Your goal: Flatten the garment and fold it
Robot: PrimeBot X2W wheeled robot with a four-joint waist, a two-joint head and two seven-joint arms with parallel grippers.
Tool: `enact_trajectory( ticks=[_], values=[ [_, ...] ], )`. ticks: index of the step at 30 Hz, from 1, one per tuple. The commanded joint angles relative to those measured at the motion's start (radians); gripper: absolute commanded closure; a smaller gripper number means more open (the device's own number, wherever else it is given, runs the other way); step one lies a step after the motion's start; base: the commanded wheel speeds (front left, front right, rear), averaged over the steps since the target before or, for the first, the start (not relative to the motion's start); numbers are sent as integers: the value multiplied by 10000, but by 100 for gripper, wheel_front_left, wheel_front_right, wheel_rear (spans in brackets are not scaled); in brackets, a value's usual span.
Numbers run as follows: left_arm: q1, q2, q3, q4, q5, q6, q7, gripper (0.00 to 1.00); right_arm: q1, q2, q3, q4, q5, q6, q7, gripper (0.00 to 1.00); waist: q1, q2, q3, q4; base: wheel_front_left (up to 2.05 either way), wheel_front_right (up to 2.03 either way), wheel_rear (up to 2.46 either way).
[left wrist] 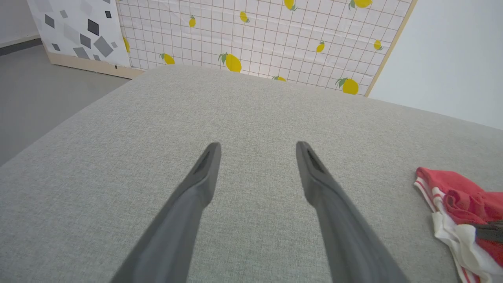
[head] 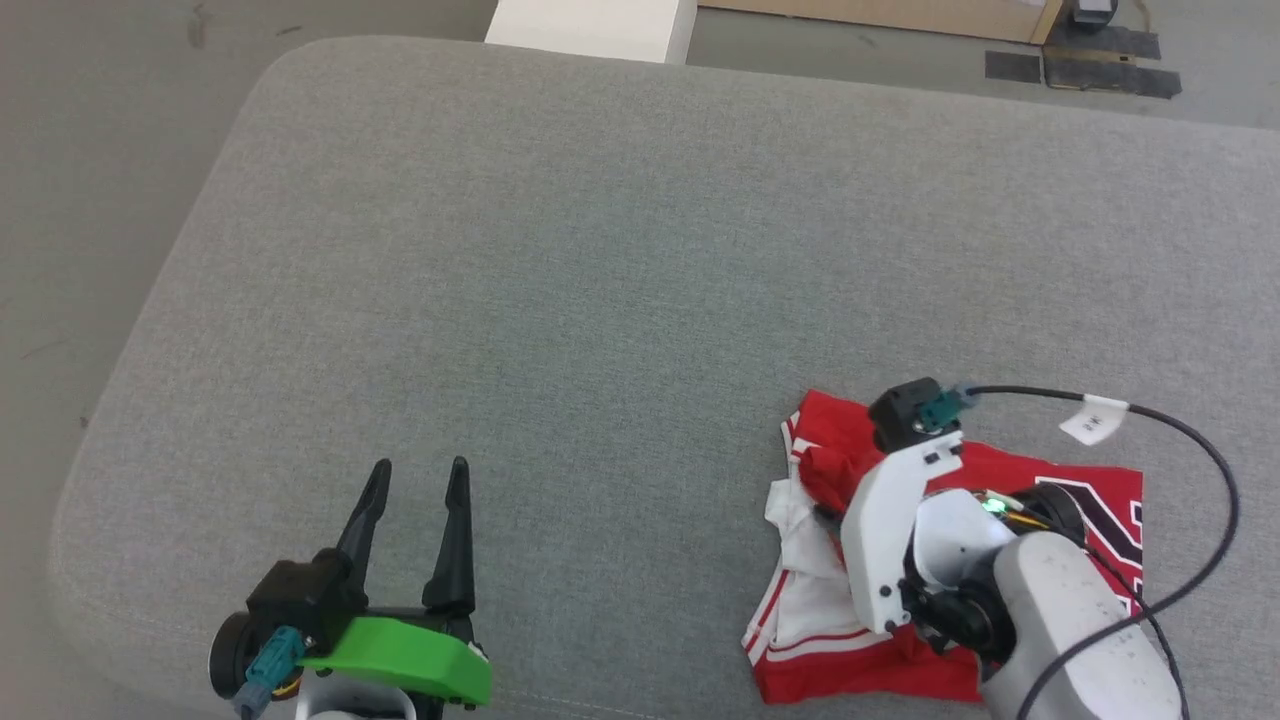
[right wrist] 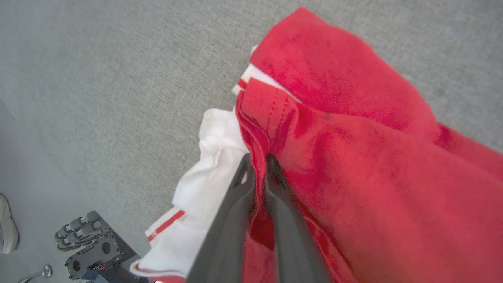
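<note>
Your right end effector (right wrist: 257,157) is clenched on a red fold of the shirt (right wrist: 353,157), the cloth pinched between its two fingers. Lift that fold slowly and draw it away from the heap, so the layers peel apart instead of dragging as one lump. One pinch probably won't spread it, so plan to bring the left end effector (head: 420,464) across. It hangs released, fingers spread, over the bare grey surface (head: 600,250), with the shirt well apart on its right side. The shirt lies crumpled under and around the right end effector. Its red body is bunched, a white sleeve (right wrist: 212,177) with red-striped trim spills out left of the fingers, and part of a black-and-white print (head: 1105,515) shows beside the forearm.
</note>
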Motion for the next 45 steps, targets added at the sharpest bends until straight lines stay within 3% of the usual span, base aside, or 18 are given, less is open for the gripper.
enact_trajectory(
  ticks=[1,6,10,17,23,27,31,45],
  values=[
    [-146,-37,21,42,-40,-61,-47,0,-189,54,111,138,-50,-13,-50,0,0,0,-59,-45,0,0,0],
    [-21,-13,155,119,-85,-82,-47,0,-430,87,616,-156,486,-13,49,0,0,0,-272,-334,0,0,0],
    [93,17,247,103,-113,-77,-47,0,-377,-177,469,-1283,1113,-13,231,0,0,0,-457,-607,0,0,0],
    [285,74,320,-59,-109,-49,-47,0,754,-980,-1948,-3556,949,-13,59,0,0,0,-464,-990,0,0,0],
    [301,160,315,-266,-49,-42,-47,0,2266,-950,-4182,-4294,336,-13,-234,0,0,0,-214,-1183,0,0,0],
    [323,235,335,-350,-63,-20,-26,0,2924,-481,-4878,-4112,261,-13,-437,0,0,0,-51,-1293,0,0,0],
    [316,323,315,-436,-69,-16,69,0,3067,-191,-4881,-3666,344,-13,-601,0,0,0,63,-1312,0,0,0],
    [181,576,212,-806,-55,40,452,0,2255,-54,-4653,-1468,502,-13,-1241,0,0,0,409,-992,0,0,0]
  ],
)
